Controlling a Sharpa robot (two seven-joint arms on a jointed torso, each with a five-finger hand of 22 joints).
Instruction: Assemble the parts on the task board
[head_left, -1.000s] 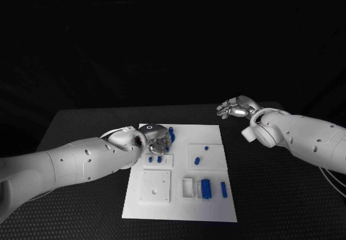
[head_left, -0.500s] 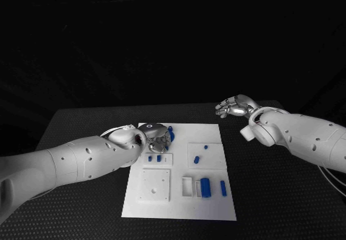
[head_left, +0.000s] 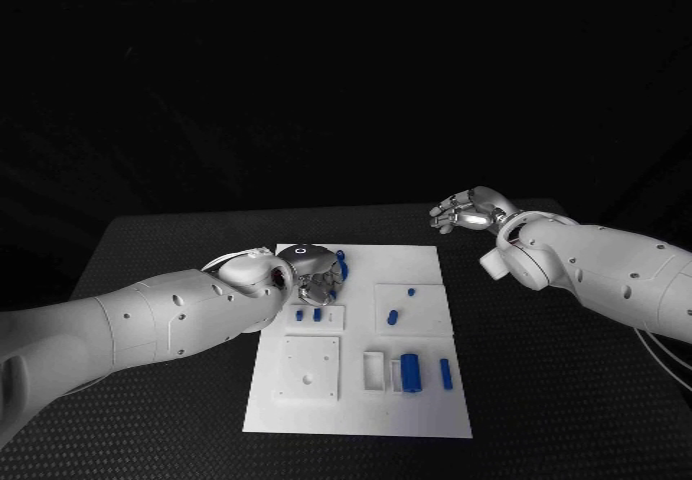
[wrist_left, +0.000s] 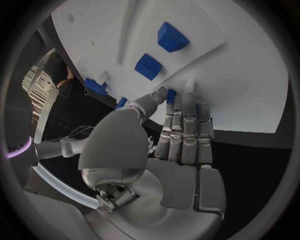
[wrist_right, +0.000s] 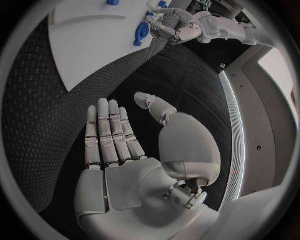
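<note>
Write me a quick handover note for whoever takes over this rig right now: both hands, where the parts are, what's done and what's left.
Left robot hand: down on the far left part of the task board, fingertips on a blue part; whether it grips the part I cannot tell.
Right robot hand: open, holding nothing, raised beyond the board's far right corner.
Parts: two small blue pieces stand in a small plate; two more on the square plate to their right; larger blue block and a slim piece near the front right.
Left: assembly looks mostly unfinished.

dim room | task board (head_left: 418, 410) brightly lit | wrist views fisheye-bent
</note>
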